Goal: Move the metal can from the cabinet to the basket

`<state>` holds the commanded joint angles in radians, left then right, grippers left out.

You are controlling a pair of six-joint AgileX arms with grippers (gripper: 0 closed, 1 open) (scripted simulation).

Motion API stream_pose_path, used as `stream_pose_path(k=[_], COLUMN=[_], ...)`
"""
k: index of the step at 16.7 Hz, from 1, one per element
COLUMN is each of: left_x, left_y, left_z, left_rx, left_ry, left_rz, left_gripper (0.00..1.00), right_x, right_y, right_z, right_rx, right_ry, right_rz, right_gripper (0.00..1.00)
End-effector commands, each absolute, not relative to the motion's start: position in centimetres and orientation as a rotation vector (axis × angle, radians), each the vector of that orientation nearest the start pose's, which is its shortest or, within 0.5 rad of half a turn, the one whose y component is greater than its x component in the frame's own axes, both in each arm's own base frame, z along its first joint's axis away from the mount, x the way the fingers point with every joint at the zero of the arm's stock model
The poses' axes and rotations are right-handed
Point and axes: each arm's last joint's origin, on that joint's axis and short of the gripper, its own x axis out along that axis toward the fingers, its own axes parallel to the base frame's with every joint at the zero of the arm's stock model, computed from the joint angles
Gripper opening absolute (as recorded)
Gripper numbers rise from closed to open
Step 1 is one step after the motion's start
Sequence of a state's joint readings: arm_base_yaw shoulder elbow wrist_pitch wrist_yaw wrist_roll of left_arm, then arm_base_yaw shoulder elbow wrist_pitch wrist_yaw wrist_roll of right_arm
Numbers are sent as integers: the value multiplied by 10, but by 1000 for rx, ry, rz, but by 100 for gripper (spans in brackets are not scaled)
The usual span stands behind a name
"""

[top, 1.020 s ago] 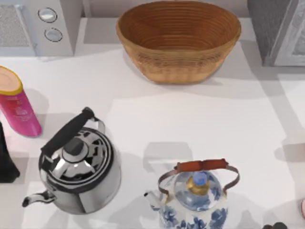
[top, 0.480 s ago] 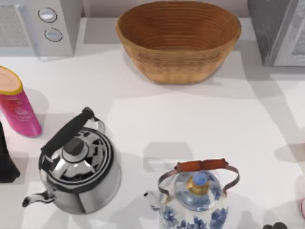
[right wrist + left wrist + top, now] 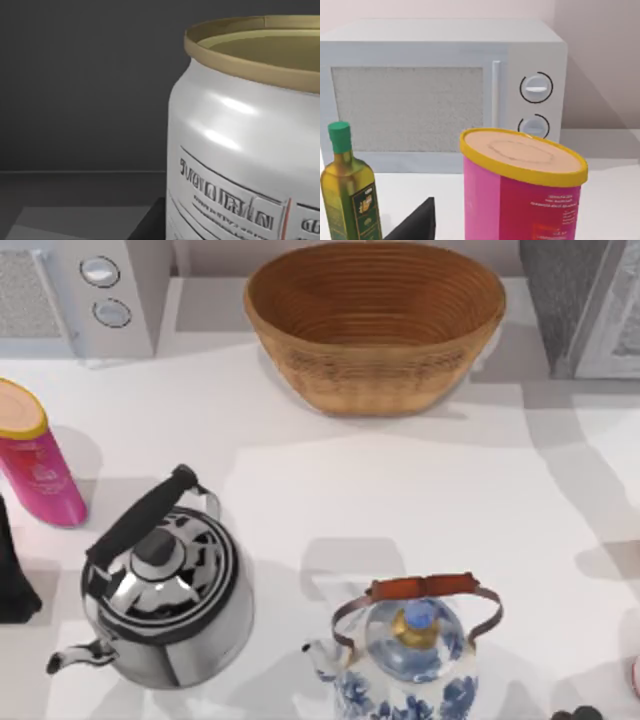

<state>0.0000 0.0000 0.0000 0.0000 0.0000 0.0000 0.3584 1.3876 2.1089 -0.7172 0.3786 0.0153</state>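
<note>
The metal can [image 3: 250, 145], silver with a gold rim and printed label, stands very close in the right wrist view, inside a dark grey cabinet interior. Seen from above, the cabinet [image 3: 585, 300] is at the table's back right corner. The wicker basket [image 3: 375, 325] sits at the back centre with nothing in it. A dark part of my left arm [image 3: 12, 575] rests at the table's left edge, beside the pink canister [image 3: 35, 455].
A microwave [image 3: 85, 290] stands at the back left. Front left is a steel kettle [image 3: 160, 585], and a blue-and-white kettle [image 3: 410, 650] is at the front centre. An olive oil bottle [image 3: 350, 190] stands near the pink canister [image 3: 520, 195].
Shadows on the table's right side have shifted slightly. The basket, kettles and canister have not moved.
</note>
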Motion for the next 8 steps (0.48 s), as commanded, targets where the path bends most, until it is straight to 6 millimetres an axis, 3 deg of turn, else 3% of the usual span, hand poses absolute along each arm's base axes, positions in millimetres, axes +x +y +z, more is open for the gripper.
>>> stream_pose_path(k=[3, 8], left_x=[106, 106], left_y=[-1, -1], left_z=[160, 160], left_rx=[0, 0], left_ry=[0, 0], left_rz=[0, 0], left_gripper=[100, 100], right_x=[207, 183], right_y=[71, 56], right_z=[566, 549], right_rx=[4, 10], right_ry=[-9, -31], right_rz=[-8, 1], right_gripper=[0, 0])
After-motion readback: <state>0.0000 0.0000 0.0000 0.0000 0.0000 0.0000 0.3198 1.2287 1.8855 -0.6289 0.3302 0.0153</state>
